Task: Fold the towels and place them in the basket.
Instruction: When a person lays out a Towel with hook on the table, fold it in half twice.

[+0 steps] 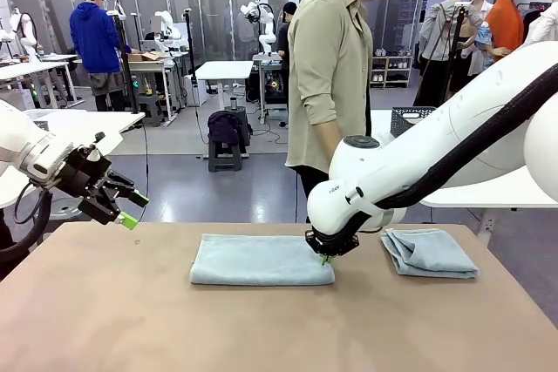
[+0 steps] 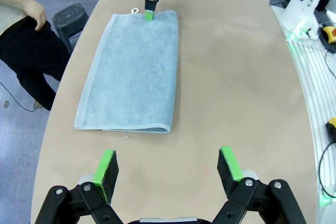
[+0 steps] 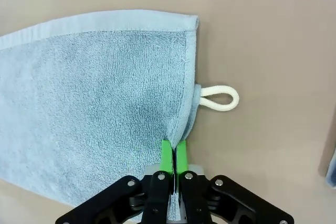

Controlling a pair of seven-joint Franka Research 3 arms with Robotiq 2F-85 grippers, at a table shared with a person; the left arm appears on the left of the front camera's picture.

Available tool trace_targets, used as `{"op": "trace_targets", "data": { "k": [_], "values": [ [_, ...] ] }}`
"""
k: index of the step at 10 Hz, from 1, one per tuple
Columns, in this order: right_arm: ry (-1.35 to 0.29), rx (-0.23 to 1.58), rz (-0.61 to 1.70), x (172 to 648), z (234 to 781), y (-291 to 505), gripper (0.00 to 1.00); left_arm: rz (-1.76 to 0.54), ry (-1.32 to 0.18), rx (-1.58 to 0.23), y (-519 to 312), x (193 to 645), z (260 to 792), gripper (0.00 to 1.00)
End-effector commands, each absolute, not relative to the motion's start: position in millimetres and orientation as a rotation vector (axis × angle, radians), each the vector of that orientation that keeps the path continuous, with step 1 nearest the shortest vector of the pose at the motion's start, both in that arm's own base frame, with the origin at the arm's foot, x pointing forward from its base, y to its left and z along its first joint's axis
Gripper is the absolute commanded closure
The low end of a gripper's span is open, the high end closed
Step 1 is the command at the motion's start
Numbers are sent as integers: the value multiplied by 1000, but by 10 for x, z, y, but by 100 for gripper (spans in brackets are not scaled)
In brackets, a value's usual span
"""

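Observation:
A pale grey-blue towel (image 1: 261,260) lies folded in a long strip at the middle of the table. My right gripper (image 1: 323,254) is shut on its right-hand edge. In the right wrist view the green pads (image 3: 174,156) pinch the puckered towel (image 3: 94,103) edge just beside its white loop (image 3: 218,98). A second towel (image 1: 429,252) lies loosely folded at the table's right. My left gripper (image 1: 122,211) hangs open above the table's left side, well clear of the towel (image 2: 131,72); nothing sits between its fingers (image 2: 107,169). The basket (image 1: 410,118) stands on a white table behind the person.
A person in a beige shirt (image 1: 327,67) stands at the far edge of the table, a hand (image 2: 34,11) hanging by their side. The brown tabletop (image 1: 131,320) is bare in front of and left of the towel. My right arm (image 1: 453,137) spans the right side.

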State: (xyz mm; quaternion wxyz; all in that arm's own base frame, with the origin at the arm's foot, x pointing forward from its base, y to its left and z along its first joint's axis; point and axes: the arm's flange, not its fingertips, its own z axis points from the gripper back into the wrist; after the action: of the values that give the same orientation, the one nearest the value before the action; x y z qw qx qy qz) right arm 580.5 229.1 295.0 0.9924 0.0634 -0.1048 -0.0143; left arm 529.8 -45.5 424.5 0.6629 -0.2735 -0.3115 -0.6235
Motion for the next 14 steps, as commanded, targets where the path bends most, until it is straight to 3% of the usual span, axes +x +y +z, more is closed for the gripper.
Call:
{"op": "trace_targets", "data": {
  "k": [1, 6, 14],
  "values": [
    [-242, 72, -37, 5778, 3092, 2246, 100, -1416, -701, -612, -441, 5285, 4257, 4],
    [-251, 20, 6, 5693, 3561, 2411, 100, -1416, -701, -612, -441, 5285, 4257, 4],
    [-301, -83, 142, 5790, 4227, 3901, 100, -1416, -701, -612, -441, 5285, 4257, 4]
  ]
}}
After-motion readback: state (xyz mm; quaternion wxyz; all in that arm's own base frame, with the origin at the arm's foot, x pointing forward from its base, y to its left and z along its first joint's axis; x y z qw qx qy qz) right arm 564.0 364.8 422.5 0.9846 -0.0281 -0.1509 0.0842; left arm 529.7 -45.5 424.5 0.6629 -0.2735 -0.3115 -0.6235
